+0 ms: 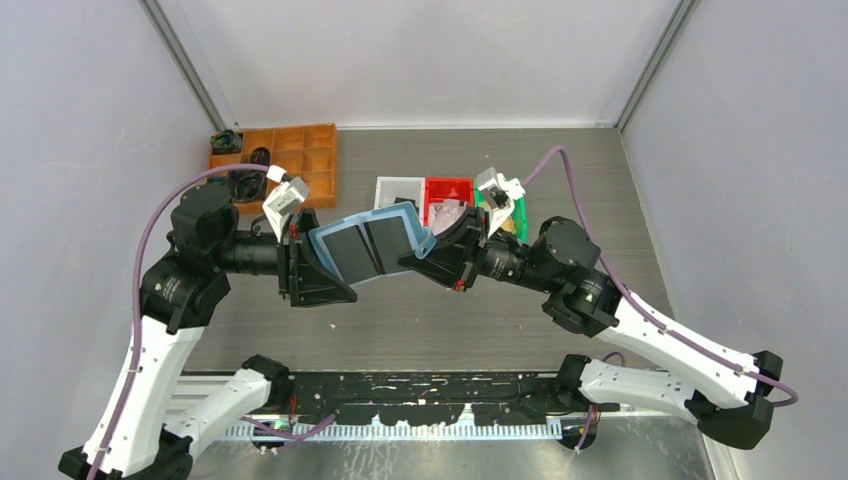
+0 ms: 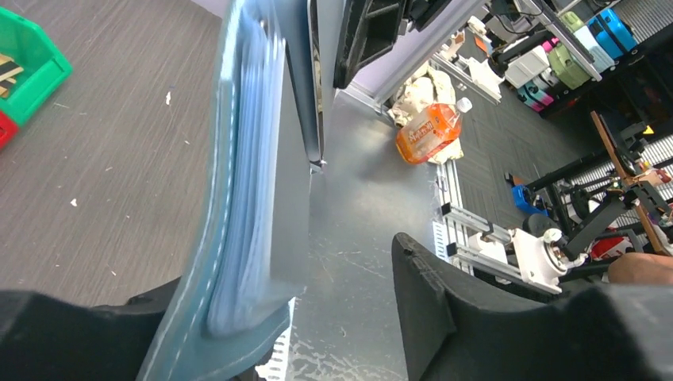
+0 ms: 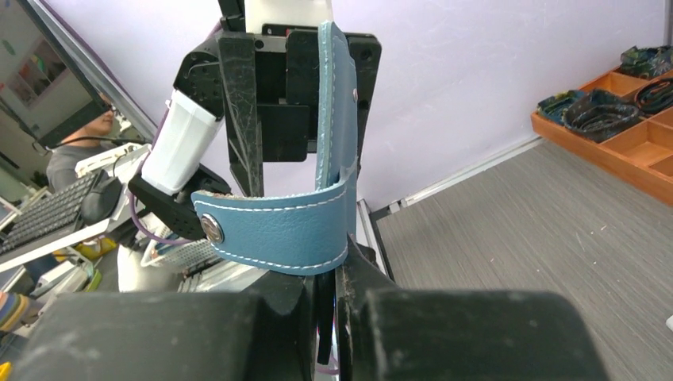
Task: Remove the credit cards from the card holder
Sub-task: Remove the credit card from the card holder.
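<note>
Teal-blue card holder, white stitching; red bin; green bin; orange tray.

Robotics lab: two cabled arms bolted to a white-walled test counter, a parts tray at ten o'clock. Beyond it are aluminium framing, a keyboard and a person at a desk.

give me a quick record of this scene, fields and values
card holder: open, held in the air between both grippers
right gripper: shut on the holder's right end
left gripper: open, holder's left end lying against one finger
credit cards: pale edges still in the pockets
behind: red bin, green bin, wooden tray
</note>
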Robot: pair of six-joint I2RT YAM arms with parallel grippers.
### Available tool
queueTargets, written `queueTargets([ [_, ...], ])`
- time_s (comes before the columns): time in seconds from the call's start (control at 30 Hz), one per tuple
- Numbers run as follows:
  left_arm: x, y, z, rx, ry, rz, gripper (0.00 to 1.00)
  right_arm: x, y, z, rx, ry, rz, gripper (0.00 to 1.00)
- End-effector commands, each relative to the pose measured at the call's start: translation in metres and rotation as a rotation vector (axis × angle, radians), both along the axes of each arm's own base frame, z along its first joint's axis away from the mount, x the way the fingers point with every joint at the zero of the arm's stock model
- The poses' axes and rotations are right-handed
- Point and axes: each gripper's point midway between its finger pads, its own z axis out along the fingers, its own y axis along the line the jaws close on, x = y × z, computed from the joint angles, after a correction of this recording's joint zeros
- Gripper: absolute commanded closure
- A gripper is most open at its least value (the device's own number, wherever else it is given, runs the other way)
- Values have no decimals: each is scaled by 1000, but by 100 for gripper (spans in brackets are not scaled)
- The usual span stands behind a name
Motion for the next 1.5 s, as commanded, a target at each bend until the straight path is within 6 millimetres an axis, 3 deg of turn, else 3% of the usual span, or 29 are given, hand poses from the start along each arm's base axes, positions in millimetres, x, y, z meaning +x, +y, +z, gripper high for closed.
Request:
queueTargets([
  [0.0, -7, 3, 12, -19, -68, -7, 47, 0, -14, 37, 149, -40, -42, 99],
  [0.2, 10, 2, 19, -24, -93, 77, 68, 0, -11, 30, 147, -17, -28, 99],
  [0.37, 17, 3, 23, -19, -111, 116, 79, 4, -12, 19, 135, 4, -51, 99],
  [0.4, 18, 4, 22, -14, -113, 120, 82, 5, -13, 17, 130, 10, -61, 94],
  [0.47, 24, 4, 15, 14, -113, 138, 89, 11, -15, 13, 118, 27, -94, 76],
  [0.53, 36, 7, 1, 77, -128, 176, 96, 16, -18, 13, 100, 34, -134, 64],
  [0.6, 52, 12, -16, 171, -128, 229, 100, 25, -24, 14, 77, 45, -195, 45],
  [0.7, 74, 23, -43, 325, -107, 296, 100, 41, -40, 22, 63, 58, -315, 36],
  [0.8, 86, 32, -68, 456, -81, 293, 100, 48, -52, 34, 79, 59, -380, 35],
  [0.93, 89, 33, -82, 524, -28, 256, 100, 37, -35, 30, 34, 92, -274, 36],
  [1.2, 69, 25, -66, 487, 50, 144, 100, 17, 27, -13, -91, 221, 12, 40],
  [1.47, 43, 15, -47, 379, 109, 42, 100, 18, 39, -28, -70, 298, 105, 49],
])
